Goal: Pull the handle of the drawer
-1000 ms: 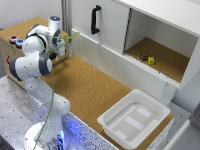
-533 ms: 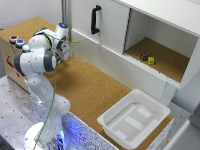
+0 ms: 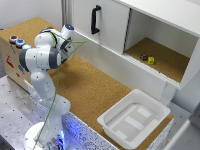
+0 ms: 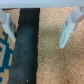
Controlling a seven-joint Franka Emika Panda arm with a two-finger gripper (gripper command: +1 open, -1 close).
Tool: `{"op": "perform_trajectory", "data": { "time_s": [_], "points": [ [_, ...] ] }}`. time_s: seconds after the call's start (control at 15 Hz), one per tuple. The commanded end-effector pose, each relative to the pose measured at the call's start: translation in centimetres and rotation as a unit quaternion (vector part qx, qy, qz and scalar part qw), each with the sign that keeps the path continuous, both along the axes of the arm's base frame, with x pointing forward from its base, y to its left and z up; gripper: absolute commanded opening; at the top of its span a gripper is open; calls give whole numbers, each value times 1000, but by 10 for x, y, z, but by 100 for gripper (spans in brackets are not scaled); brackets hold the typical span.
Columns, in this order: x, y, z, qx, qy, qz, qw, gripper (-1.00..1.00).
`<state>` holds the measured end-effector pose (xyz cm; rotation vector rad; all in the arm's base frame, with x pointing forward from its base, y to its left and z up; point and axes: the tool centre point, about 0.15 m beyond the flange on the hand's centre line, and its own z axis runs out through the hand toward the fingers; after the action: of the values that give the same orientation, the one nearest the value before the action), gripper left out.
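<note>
In the exterior view the arm [image 3: 42, 65] stands at the lower left of the frame, its white links folded so that the wrist sits at the upper left, above the cork top [image 3: 95, 87]. The gripper itself is hidden behind the wrist there. The wrist view shows it plainly: the gripper [image 4: 37, 27] has its two pale fingers [image 4: 66, 30] set wide apart, with nothing between them, so the claw is open. Under it lie speckled cork and a dark strip [image 4: 25, 55] running down the frame, with a blue-and-tan patterned surface [image 4: 6, 52] at the lower left edge.

The handle [image 3: 94, 20], a black vertical bar, sits on the white cabinet front [image 3: 107, 25] near the top centre of the exterior view, well apart from the wrist and to its upper right. Right of that front is an open compartment [image 3: 160, 55] with a cork floor, holding a small yellow object [image 3: 151, 60] and a darker one [image 3: 144, 57] just beside it.

A white tray [image 3: 135, 120] rests on the cork at the lower right. A wooden box [image 3: 12, 60] with coloured buttons [image 3: 17, 41] on top stands at the left edge, behind the arm. A thin green cable [image 3: 60, 80] hangs along the arm.
</note>
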<state>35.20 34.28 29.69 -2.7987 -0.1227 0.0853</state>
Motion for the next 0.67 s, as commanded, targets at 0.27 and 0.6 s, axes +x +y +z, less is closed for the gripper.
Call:
{"op": "perform_trajectory", "data": {
  "time_s": [0.27, 0.6],
  "points": [
    [1, -3, -8, 21, 1, 42, 999, -100],
    [4, -29, -14, 23, 1, 34, 999, -100]
  ]
}}
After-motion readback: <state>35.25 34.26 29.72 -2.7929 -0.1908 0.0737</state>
